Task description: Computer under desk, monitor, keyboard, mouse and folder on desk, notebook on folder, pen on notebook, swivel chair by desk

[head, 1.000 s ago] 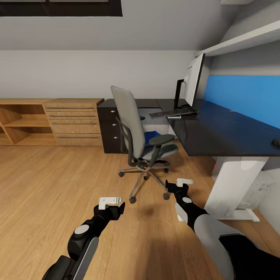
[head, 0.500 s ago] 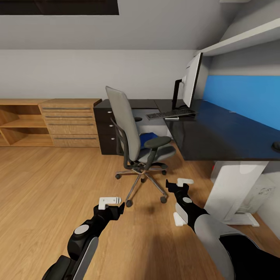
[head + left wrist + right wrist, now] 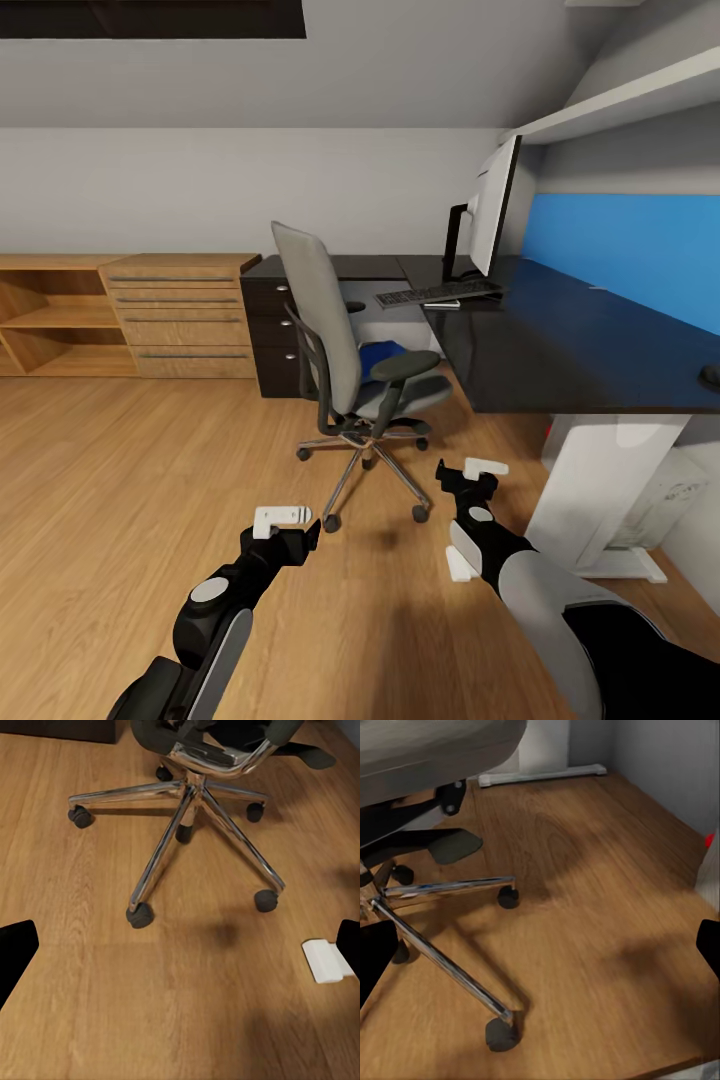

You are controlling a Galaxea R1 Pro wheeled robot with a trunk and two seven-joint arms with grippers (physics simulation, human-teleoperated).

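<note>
Holding both my left gripper point(image 3: 290, 523) and right gripper point(image 3: 472, 474) open and empty, I face the swivel chair point(image 3: 345, 350), blue folder point(image 3: 380, 353) on its seat.

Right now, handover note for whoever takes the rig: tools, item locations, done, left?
Left tool and right tool: both open, empty, low over the floor in front of the chair.
Folder: on the chair seat.
Monitor and keyboard: on the desk, side by side. Mouse: at the desk's near right edge, far from the keyboard.
Done: monitor, keyboard.
Left: mouse, folder, notebook, pen, chair. Computer, notebook and pen not located.
</note>
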